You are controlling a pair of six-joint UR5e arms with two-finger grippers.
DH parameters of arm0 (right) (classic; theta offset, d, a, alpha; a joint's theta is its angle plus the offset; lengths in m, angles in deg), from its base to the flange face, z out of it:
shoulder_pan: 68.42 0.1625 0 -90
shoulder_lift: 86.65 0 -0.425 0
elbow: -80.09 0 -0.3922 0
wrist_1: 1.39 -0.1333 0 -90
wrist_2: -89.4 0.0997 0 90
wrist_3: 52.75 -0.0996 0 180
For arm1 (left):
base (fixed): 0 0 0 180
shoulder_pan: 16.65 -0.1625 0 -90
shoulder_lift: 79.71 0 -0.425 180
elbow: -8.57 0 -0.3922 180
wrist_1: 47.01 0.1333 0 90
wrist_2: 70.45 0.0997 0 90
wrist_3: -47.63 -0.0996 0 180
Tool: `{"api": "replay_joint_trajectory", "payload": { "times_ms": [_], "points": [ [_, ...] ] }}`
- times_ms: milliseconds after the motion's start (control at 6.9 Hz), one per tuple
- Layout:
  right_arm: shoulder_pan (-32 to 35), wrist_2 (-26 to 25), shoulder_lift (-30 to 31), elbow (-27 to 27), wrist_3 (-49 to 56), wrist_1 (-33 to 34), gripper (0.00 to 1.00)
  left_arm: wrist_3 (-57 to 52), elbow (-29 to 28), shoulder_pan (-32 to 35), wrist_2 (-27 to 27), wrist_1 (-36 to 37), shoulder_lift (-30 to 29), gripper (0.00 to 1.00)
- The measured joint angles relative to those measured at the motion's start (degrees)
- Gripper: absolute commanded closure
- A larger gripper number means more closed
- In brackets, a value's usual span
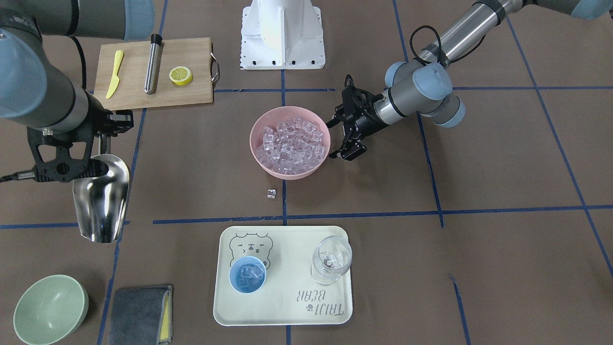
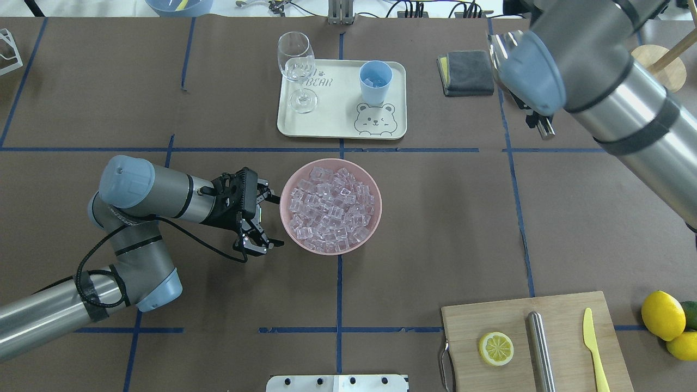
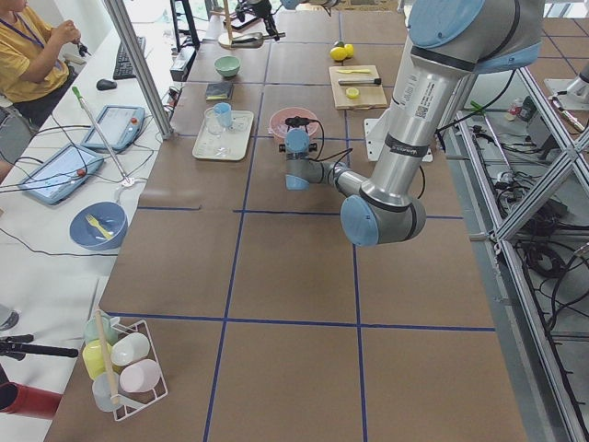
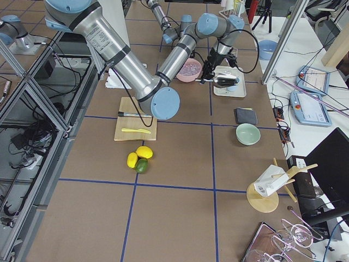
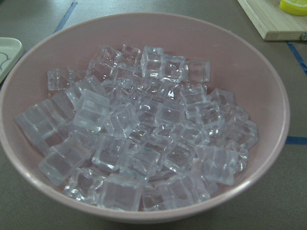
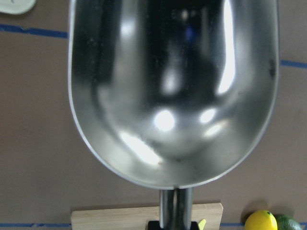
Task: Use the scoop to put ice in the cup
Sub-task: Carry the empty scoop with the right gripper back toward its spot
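Note:
My right gripper is shut on the short handle of the silver scoop, holding it above the table, well off to the side of the tray. The right wrist view shows the scoop's trough empty. The light-blue cup stands on the tray and holds a few cubes of ice. A pink bowl at the table's middle is heaped with ice, which fills the left wrist view. My left gripper is open beside the bowl's rim, holding nothing. One loose cube lies on the table.
The cream tray also carries a clear stemmed glass. A pale green bowl and a grey cloth lie near the scoop. A wooden board holds a lemon half, a steel tube and a yellow knife. Whole lemons sit beside it.

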Motion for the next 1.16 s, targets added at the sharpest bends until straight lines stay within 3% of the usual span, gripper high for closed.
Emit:
{"api": "replay_joint_trajectory", "payload": {
  "times_ms": [290,580,870,1159],
  "points": [
    [-3.72,-1.34,12.77,-9.04,-7.39,-5.12,1.0,0.0,0.0,-0.01,0.0,0.0,0.0,0.0],
    [-8.21,-2.45,23.36,-10.69,-14.06,-17.31,1.0,-0.02,0.0,-0.13,0.0,0.0,0.12,0.0],
    [-14.12,-3.81,27.75,-10.35,-23.2,-23.51,1.0,-0.08,-0.02,-0.23,0.0,0.0,0.42,0.0],
    [-17.74,-5.13,29.55,-9.37,-26.68,-24.67,1.0,-0.09,-0.06,-0.35,0.0,0.0,0.64,0.0]
  ]
}}
